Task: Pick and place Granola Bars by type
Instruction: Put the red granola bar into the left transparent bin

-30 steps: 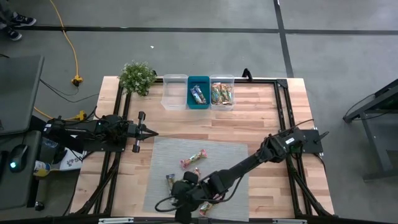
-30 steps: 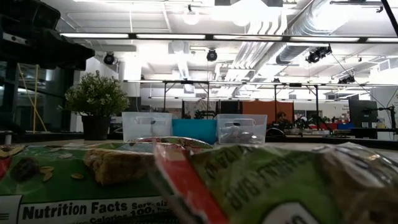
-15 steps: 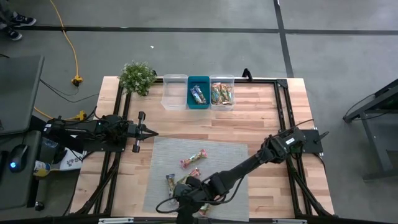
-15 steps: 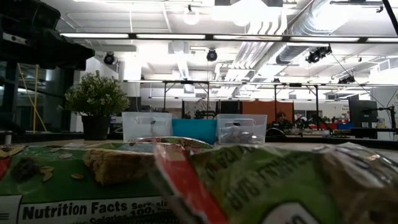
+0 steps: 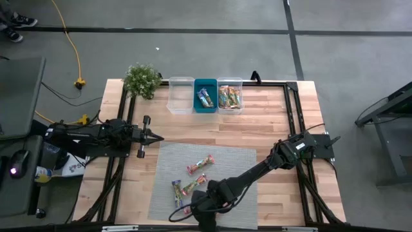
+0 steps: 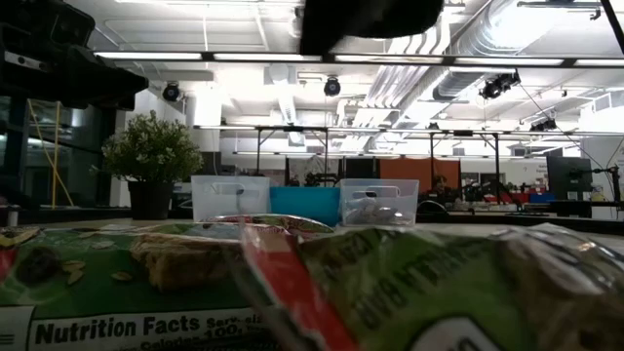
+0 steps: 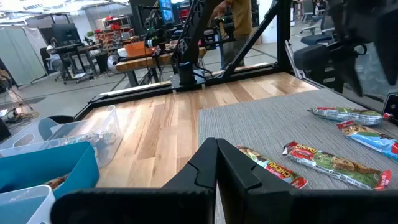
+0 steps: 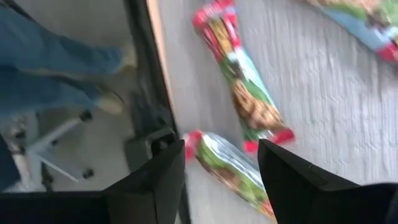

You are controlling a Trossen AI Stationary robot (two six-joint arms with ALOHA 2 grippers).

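Several wrapped granola bars lie flat on the grey mat: a pink-red one (image 5: pixel 200 165), a green one (image 5: pixel 193 187) and a bluish one (image 5: pixel 176 192). My right gripper (image 5: pixel 194 207) hovers open at the mat's near edge. In its wrist view its fingers (image 8: pixel 221 155) stand on either side of a green bar with red ends (image 8: pixel 231 169), apart from it. A second green bar (image 8: pixel 244 93) lies just beyond. My left gripper (image 5: pixel 154 136) waits shut at the mat's far left corner (image 7: pixel 216 149). More bars fill the teal bin (image 5: pixel 206 96) and the right clear bin (image 5: pixel 230 96).
Three bins stand in a row at the table's far edge, the left clear one (image 5: pixel 181 95) beside a potted plant (image 5: pixel 141 79). Two bars lie right in front of the low camera (image 6: pixel 390 283). A person's legs (image 8: pixel 56 62) show past the table's near edge.
My right gripper has drawn toward the table's near edge and slightly right, uncovering the green and bluish bars that it stood over. Part of that arm now shows at the top of the low view.
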